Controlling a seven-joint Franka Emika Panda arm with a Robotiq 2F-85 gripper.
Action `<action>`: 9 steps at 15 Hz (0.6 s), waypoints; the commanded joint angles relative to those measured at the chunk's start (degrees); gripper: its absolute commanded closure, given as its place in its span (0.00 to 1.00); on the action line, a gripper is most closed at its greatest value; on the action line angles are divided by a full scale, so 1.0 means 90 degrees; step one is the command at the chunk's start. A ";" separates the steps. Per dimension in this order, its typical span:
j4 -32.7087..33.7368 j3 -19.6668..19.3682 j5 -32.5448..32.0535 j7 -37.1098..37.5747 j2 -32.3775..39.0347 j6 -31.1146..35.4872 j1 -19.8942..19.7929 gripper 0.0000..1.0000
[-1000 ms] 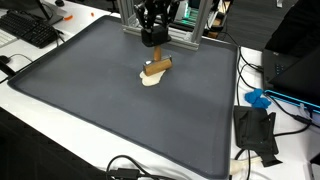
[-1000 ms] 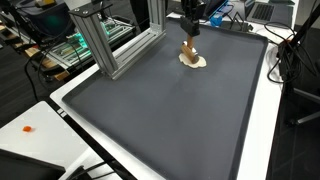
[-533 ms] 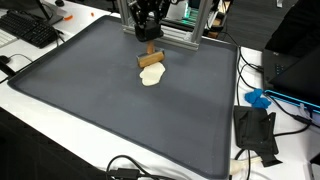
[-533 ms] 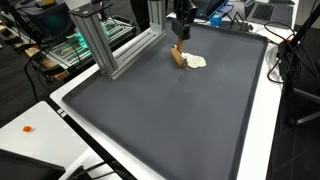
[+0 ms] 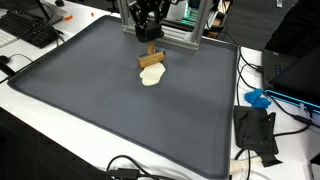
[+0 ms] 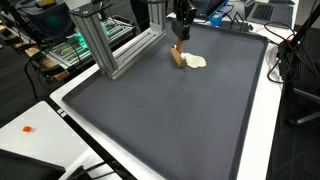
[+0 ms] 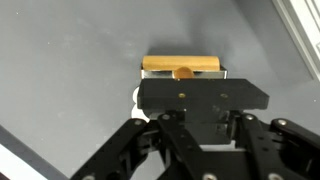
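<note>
In both exterior views my gripper (image 5: pixel 149 38) (image 6: pixel 179 32) hangs over the far part of a dark grey mat (image 5: pixel 100 110) (image 6: pixel 170 120). It is shut on the handle of a small wooden roller (image 5: pixel 152 59) (image 6: pixel 177 55), which tilts below the fingers. Its lower end rests at or just above a flat cream-coloured piece (image 5: pixel 150 77) (image 6: pixel 196 61) on the mat. In the wrist view the wooden roller (image 7: pixel 180 66) shows just past the black gripper body, and the fingertips are hidden. A sliver of the cream piece (image 7: pixel 137 97) peeks out at the left.
An aluminium frame (image 5: pixel 185 35) (image 6: pixel 108 40) stands at the mat's far edge, close to the gripper. A keyboard (image 5: pixel 30 30) lies off the mat. A blue object (image 5: pixel 258 98), a black device (image 5: pixel 255 130) and cables (image 5: pixel 130 168) sit on the white table.
Since a second ago the gripper has shifted sideways with the roller, turning it off the cream piece's top. Over the last half second nothing has moved.
</note>
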 commanded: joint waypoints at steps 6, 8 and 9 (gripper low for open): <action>-0.0146 0.0174 0.0516 -0.0101 0.0083 0.0840 0.0105 0.78; -0.0191 0.0228 0.0555 -0.0109 0.0180 0.1029 0.0125 0.78; -0.0205 0.0251 0.0572 -0.0104 0.0220 0.1115 0.0125 0.78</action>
